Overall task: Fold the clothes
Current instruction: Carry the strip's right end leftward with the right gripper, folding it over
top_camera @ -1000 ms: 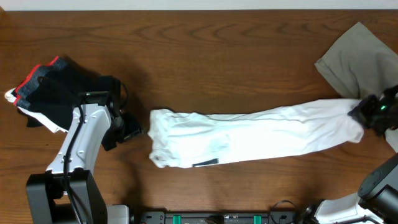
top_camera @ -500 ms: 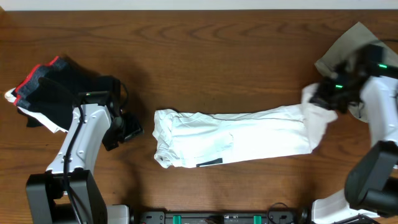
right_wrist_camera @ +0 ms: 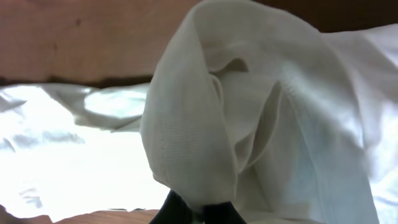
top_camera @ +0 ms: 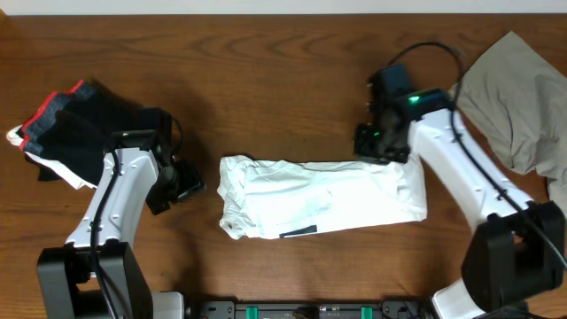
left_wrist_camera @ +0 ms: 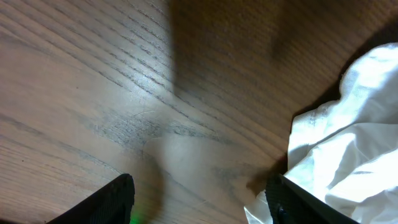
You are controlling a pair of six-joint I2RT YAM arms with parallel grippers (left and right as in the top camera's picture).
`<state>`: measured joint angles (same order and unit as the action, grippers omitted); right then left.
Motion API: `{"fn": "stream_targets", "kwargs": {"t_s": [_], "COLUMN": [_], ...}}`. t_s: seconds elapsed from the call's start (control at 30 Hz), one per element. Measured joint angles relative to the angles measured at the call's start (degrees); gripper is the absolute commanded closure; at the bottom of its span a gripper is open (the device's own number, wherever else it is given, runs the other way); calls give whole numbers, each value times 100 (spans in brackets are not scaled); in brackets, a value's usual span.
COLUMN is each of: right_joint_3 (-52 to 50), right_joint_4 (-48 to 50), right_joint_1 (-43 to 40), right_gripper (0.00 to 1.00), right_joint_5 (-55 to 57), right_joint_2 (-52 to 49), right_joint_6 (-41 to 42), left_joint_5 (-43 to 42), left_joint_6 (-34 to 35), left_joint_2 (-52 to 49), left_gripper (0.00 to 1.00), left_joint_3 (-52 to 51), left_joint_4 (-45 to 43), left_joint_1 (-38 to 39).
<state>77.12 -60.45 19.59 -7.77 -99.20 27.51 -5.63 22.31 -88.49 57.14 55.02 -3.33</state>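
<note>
Desk (top_camera: 292,71): brown wood, fills the whole overhead frame.

Shirt (top_camera: 319,199): white, lies in a long rumpled band across the centre of the frame, a bit below mid-height. Its left end is bunched and its right end stops short of my R arm's base.

Grey garment (top_camera: 514,97): upper right corner, spread loose and running off the right edge. It lies apart from the shirt, w/ my R arm crossing in front of its lower part.

Black pile (top_camera: 75,124): upper left, dark cloth w/ a red edge along the top left and a bit of white poking out underneath. My L arm overlaps its right side.

R fingers (top_camera: 379,146): closed tight on a fold of the shirt at its upper right corner. In the wrist view the white cloth drapes over them in a hump, the rest of the shirt spread behind.

L fingers (top_camera: 182,184): parted fairly wide, nothing between them but bare desk. They're low, just left of the shirt's left end; wrist view shows the shirt's edge right by one tip, can't tell if touching.

Print (top_camera: 297,232): small black strip on the shirt's lower edge.
</note>
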Motion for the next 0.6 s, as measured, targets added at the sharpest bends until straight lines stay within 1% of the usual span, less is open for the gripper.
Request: {"fn": "stream_targets", "kwargs": {"t_s": [0.17,0.4,0.5,0.57,0.6], "right_joint_3": [0,0,0,0,0], "right_joint_4": [116,157,173,170,162], "right_joint_1": [424,863,1010,1088,1110], "right_gripper": [99,96,92,93,90], "right_joint_5": [197,227,214,164,127], "right_joint_2": [-258,-782,-782,-782,-782], "right_joint_6": [247,369,380,389,385], "left_joint_5": [-42,-44,-44,-44,-44], "left_joint_6": [0,0,0,0,0], "left_joint_2": [0,0,0,0,0], "left_gripper": [30,30,30,30,30], "left_joint_3": [0,0,0,0,0], "left_joint_4": [0,-4,-28,-70,-87], "left_joint_1": [0,0,0,0,0]}}
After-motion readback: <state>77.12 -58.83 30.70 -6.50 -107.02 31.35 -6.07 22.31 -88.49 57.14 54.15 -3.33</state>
